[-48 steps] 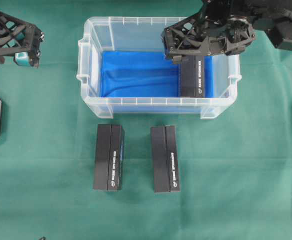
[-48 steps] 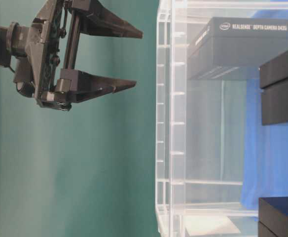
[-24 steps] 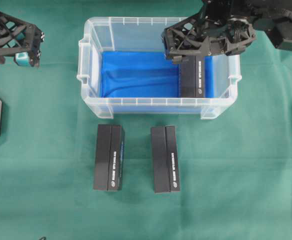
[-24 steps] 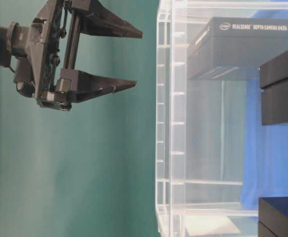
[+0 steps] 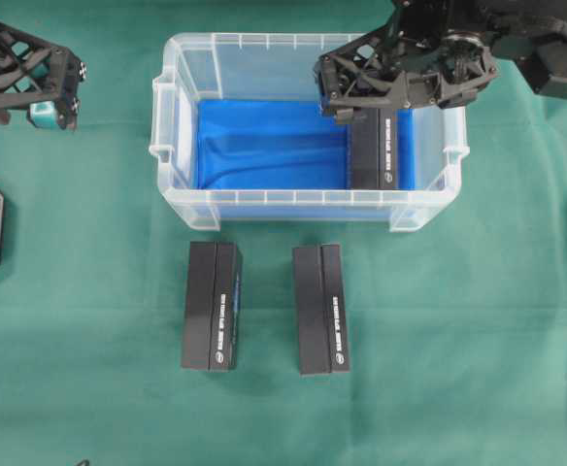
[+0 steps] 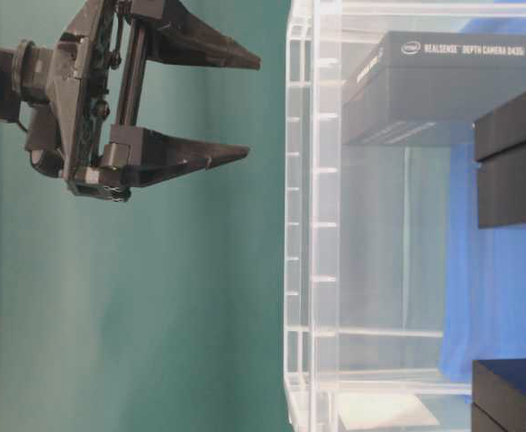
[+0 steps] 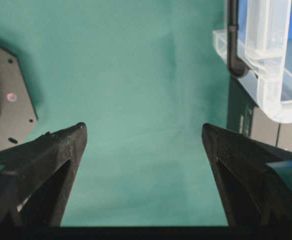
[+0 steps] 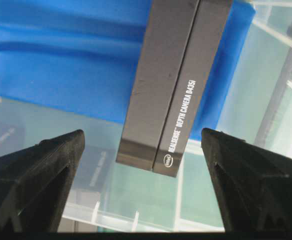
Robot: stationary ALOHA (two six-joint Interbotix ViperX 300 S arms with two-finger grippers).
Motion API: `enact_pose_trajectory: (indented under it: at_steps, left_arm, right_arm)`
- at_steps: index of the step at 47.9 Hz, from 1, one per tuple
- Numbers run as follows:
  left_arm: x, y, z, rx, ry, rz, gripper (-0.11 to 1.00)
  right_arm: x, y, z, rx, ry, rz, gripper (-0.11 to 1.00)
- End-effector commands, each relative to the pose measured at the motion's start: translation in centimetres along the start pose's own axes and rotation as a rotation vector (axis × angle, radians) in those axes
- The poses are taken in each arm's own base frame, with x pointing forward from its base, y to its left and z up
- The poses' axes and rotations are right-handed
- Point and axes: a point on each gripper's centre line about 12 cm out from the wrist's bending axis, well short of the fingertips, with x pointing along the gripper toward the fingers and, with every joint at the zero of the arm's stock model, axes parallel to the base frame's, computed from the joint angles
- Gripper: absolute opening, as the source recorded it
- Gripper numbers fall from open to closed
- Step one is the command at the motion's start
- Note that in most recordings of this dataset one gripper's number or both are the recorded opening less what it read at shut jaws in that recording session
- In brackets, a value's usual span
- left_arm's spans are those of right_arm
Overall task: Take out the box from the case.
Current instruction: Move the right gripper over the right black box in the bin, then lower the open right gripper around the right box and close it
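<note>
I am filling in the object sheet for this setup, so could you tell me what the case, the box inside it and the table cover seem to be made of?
The case: clear, slightly frosted rigid plastic, seemingly; the lining shows through its ribbed walls. The box: probably matte black cardboard, given its dull surface, lid seam and printed white lettering. The table cover: green cloth, apparently; soft creases and no shine.

Item count:

- Case (image 5: 308,204): one, clear plastic, blue lining.
- Black boxes: three in total. One box (image 5: 374,148) lies inside the case; two lie outside on the green cloth (image 5: 89,291), a left box (image 5: 212,307) and a right box (image 5: 321,309).
- Grippers: two, a left gripper (image 5: 55,92) and a right gripper (image 5: 361,92).
</note>
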Motion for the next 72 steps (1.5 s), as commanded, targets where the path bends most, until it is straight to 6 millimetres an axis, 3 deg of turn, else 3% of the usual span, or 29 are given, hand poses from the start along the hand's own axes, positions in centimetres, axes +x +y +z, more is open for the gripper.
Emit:
enact_pose_trajectory:
  at_steps: [1, 39, 72]
  left_arm:
    - [-1.0, -0.2, 0.0, -0.001, -0.012, -0.035, 0.97]
    - [-1.0, -0.2, 0.0, -0.001, -0.012, -0.035, 0.97]
    - [-1.0, -0.3, -0.1, 0.005, -0.011, -0.036, 0.97]
  right_arm:
    - [-1.2, 0.3, 0.1, 0.001, -0.006, 0.036, 0.93]
    - [-0.9, 0.2, 0.0, 0.002, -0.003, 0.026, 0.93]
    - [3.3, -0.5, -0.3, 0.030, -0.002, 0.002, 0.93]
